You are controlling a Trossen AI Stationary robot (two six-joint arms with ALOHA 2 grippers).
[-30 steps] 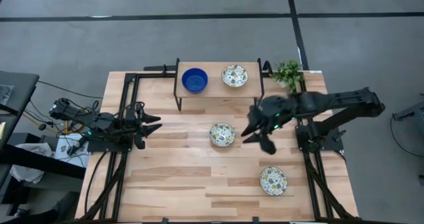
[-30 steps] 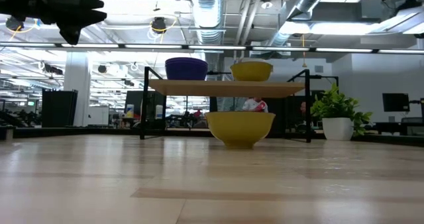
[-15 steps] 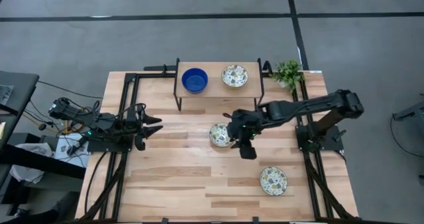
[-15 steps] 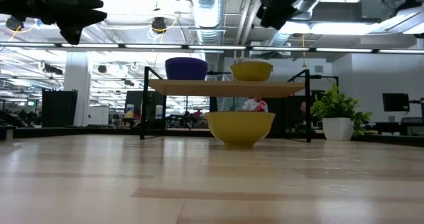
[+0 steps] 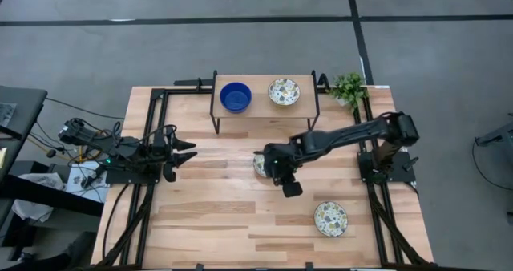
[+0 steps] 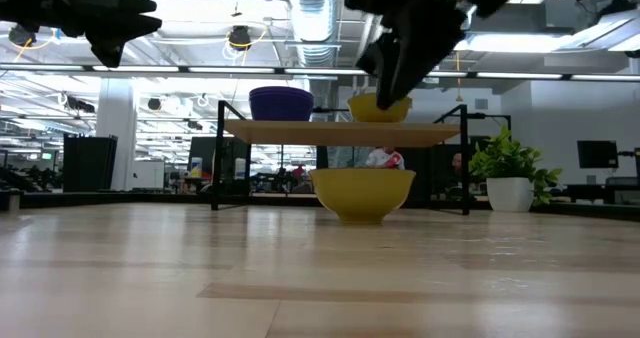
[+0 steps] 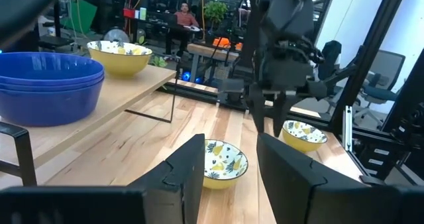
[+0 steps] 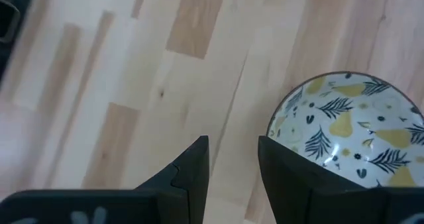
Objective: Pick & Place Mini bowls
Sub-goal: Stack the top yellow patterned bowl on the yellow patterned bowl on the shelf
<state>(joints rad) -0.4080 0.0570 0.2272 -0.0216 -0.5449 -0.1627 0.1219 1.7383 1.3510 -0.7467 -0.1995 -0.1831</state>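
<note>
R pincer [image 5: 276, 173] open over white floral-pattern mini bowl [image 5: 261, 163] mid tabletop [image 5: 208, 215]; straddle near rim w/ one finger inside, then close. L pincer [image 5: 186, 151] open, idle near left edge.

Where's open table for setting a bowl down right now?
Free: the boards between the left gripper and the middle bowl, and the front strip left of the near bowl. Crowded: the middle, where the right gripper hangs open over that bowl, and the shelf.
</note>
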